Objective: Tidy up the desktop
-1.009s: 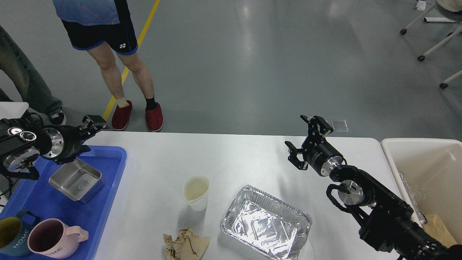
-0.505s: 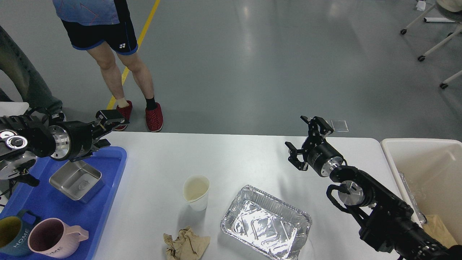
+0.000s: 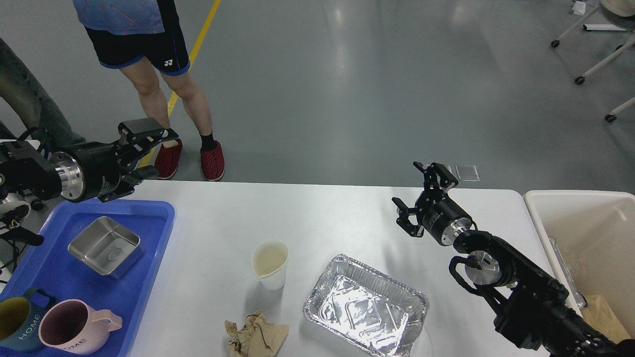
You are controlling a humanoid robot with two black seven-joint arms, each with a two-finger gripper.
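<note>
The white desktop (image 3: 322,218) carries a white paper cup (image 3: 270,264), an empty foil tray (image 3: 365,305) and a crumpled brown paper (image 3: 255,337) near the front. My left gripper (image 3: 153,151) is open and empty, in the air over the table's back left corner, beyond the blue tray (image 3: 156,218). My right gripper (image 3: 419,191) is open and empty, above the table's back right part, behind the foil tray.
The blue tray holds a steel box (image 3: 105,245), a pink mug (image 3: 74,327) and a dark teal mug (image 3: 15,325). A beige bin (image 3: 585,208) stands at the right end. A person's legs (image 3: 171,99) stand behind the table's left part.
My left gripper has risen and swung right, from over the steel box to above the table's back left corner. My right gripper has dipped slightly, still open.
</note>
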